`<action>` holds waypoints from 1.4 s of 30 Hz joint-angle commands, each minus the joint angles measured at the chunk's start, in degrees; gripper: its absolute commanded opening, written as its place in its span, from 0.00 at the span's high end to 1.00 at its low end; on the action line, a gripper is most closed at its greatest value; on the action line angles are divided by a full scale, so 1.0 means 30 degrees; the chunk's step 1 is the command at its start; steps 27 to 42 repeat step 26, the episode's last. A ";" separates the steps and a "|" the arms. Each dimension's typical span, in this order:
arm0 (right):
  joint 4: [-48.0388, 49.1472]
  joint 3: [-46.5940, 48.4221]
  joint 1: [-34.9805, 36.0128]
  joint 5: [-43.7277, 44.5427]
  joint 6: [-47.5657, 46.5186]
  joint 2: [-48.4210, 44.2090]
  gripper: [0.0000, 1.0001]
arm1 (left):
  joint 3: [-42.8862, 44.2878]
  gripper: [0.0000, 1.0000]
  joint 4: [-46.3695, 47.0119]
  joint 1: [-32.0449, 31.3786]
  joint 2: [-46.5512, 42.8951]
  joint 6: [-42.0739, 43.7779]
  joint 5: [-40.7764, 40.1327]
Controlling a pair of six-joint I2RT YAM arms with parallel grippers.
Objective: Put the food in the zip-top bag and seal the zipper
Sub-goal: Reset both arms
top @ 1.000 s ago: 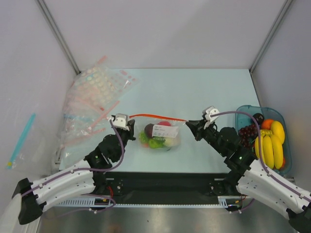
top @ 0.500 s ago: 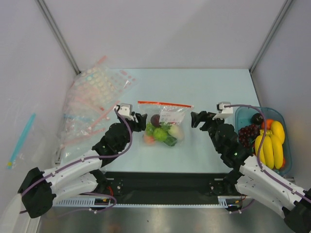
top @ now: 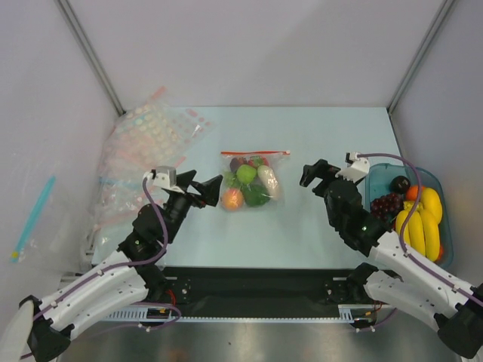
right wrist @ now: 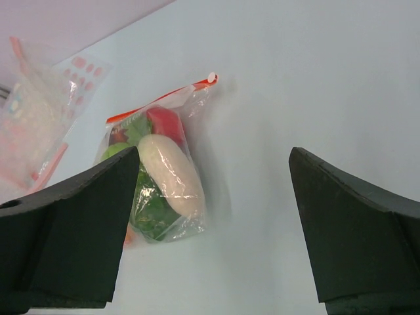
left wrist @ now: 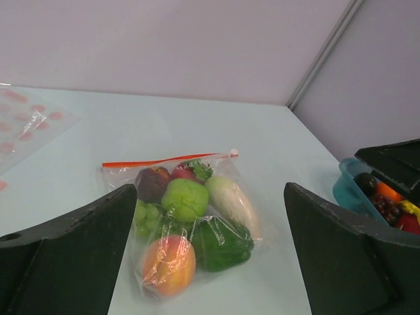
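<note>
The zip-top bag (top: 250,181) lies flat on the table between my two arms, with the food inside it. An orange ball (top: 232,198), green pieces (top: 246,174) and a white radish (top: 267,181) show through the plastic. Its red-orange zipper (top: 254,153) runs along the far edge. In the left wrist view the bag (left wrist: 259,230) holds the orange ball (left wrist: 169,266), a dark red piece (left wrist: 152,182) and the radish (left wrist: 230,200). My left gripper (top: 202,183) (left wrist: 209,197) stands open just left of the bag. My right gripper (top: 313,175) (right wrist: 214,154) stands open to its right, holding nothing.
A heap of dotted clear bags (top: 139,162) lies at the back left. A blue tray (top: 381,175) at the right holds yellow bananas (top: 419,226) and purple grapes (top: 385,205). Side walls stand close on both sides.
Both grippers opened and let go of the zipper's ends. The bag dropped flat onto the table, slightly farther back. Both arms drew away to either side.
</note>
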 commanded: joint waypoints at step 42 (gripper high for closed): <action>0.0473 0.0140 -0.0043 -0.2900 -0.2740 -0.0624 0.00 | -0.0946 0.00 0.0818 0.0099 0.0133 -0.2099 0.1999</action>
